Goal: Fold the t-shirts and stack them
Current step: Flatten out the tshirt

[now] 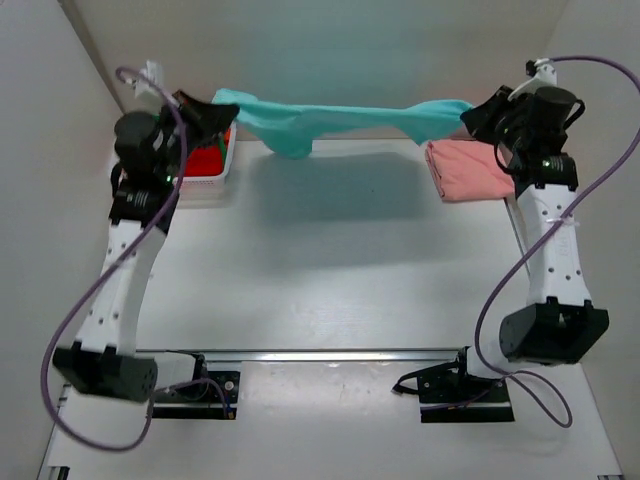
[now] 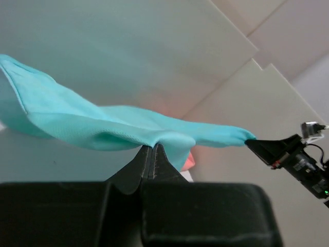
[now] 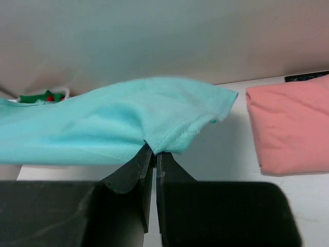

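Far left: the left gripper point(image 1: 207, 114) hangs over the white mesh basket point(image 1: 222, 172), clenched on one end of the teal t-shirt point(image 1: 340, 118). The left wrist view shows its tips pressed together with cloth nipped between them. A red t-shirt point(image 1: 205, 158) sits in the basket, and the right wrist view catches a scrap of green cloth point(image 3: 35, 97) there too. How those two lie, I cannot tell.

Middle: the teal t-shirt hangs in the air above the far part of the table point(image 1: 340, 290), pulled out like a rope between the two arms. It is bunched, with one fold sagging near the left end. It looks clear of the table, with only its shadow below.

Right: the right gripper point(image 1: 478, 116) is clamped on the other end, right at a stitched hem. Just beside it the salmon pink t-shirt point(image 1: 466, 170) lies folded flat on the table, likely the start of the stack.

Handling, as a judgement:
- The cloth is light, soft, limp knit with no stiffness, so it droops and twists wherever it is unsupported.
- It is not fragile and not slippery, so a plain pinch should hold.
- The best holds are the hem corners or shoulder points, so the shirt spreads as a sheet.
- These bunched grips give a rope, so it probably needs laying down and regripping.
- A hard pull could drag the cloth out of the tips.

Writing: no brand, label or print is readable on the shirts, basket or arms.
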Controlling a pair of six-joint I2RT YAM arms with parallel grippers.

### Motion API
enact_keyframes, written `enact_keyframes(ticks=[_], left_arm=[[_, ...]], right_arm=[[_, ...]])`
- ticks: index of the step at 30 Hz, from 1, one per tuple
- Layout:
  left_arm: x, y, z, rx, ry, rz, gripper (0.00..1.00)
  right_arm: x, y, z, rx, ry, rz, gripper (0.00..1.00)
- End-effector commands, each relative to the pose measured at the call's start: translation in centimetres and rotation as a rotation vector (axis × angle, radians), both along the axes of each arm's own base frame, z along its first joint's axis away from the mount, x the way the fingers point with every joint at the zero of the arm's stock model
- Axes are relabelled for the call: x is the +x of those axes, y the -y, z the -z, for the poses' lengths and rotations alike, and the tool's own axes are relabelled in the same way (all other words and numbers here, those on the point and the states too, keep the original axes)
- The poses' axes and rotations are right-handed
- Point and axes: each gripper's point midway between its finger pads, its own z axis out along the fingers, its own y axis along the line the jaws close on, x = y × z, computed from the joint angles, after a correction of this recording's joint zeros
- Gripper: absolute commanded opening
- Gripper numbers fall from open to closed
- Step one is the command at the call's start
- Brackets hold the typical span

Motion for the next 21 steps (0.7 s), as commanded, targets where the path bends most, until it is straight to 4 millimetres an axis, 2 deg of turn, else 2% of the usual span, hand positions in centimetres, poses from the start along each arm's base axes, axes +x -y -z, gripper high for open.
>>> enact_keyframes(ticks=[1, 2, 3, 4, 6, 7, 9, 10, 11, 12, 13, 14, 15, 16, 18, 21], left_arm=[[-0.9, -0.6, 8.6, -0.021, -0.143, 0.003, 0.00], [-2.0, -0.5, 10.7, -0.024, -0.172, 0.009, 0.00], [-2.7, -0.3, 14.5, -0.013, -0.241, 0.011, 0.00], [-3.9, -0.1, 14.4, -0.016, -0.224, 0.023, 0.00], [-7.1, 0.1, 19.7, -0.004, -0.310, 0.036, 0.00], [-7.9, 0.1, 20.8, -0.005, -0.329, 0.037, 0.00], [-11.2, 0.2, 26.5, 0.009, -0.443, 0.057, 0.00], [-12.6, -0.3, 28.2, 0.014, -0.458, 0.043, 0.00], [-13.7, -0.7, 28.3, 0.005, -0.449, 0.027, 0.00], [-14.9, -0.9, 30.4, 0.020, -0.503, 0.017, 0.00], [-15.7, -1.2, 29.9, 0.016, -0.475, 0.009, 0.00], [-16.8, -1.6, 30.9, 0.025, -0.488, -0.002, 0.00], [-18.5, -1.9, 32.7, 0.022, -0.537, 0.005, 0.00], [-19.1, -1.7, 32.4, 0.009, -0.527, 0.022, 0.00], [-20.2, -1.0, 33.0, 0.002, -0.548, 0.055, 0.00], [-21.1, 0.1, 32.4, -0.034, -0.540, 0.108, 0.00]], right_arm=[[0.2, -1.8, 7.3, 0.022, -0.121, -0.071, 0.00], [-0.6, -2.1, 9.3, 0.001, -0.152, -0.078, 0.00], [-1.3, -2.4, 9.5, -0.013, -0.152, -0.078, 0.00], [-2.3, -2.6, 12.6, -0.023, -0.211, -0.082, 0.00], [-5.7, -3.2, 16.9, -0.019, -0.293, -0.086, 0.00], [-6.8, -3.3, 18.0, -0.015, -0.318, -0.083, 0.00], [-11.2, -3.6, 21.8, -0.017, -0.393, -0.071, 0.00], [-12.3, -3.7, 21.6, -0.028, -0.374, -0.057, 0.00], [-14.3, -4.4, 24.5, -0.029, -0.451, -0.066, 0.00], [-16.1, -4.5, 26.0, -0.020, -0.483, -0.053, 0.00], [-17.3, -4.8, 26.9, -0.013, -0.521, -0.050, 0.00], [-19.2, -4.6, 28.6, -0.004, -0.582, -0.032, 0.00], [-21.6, -4.6, 30.3, 0.015, -0.650, -0.019, 0.00], [-23.2, -4.8, 31.6, 0.027, -0.704, -0.020, 0.00], [-25.1, -5.0, 32.5, 0.037, -0.737, -0.001, 0.00], [-25.3, -6.5, 30.8, 0.011, -0.732, -0.007, 0.00]])
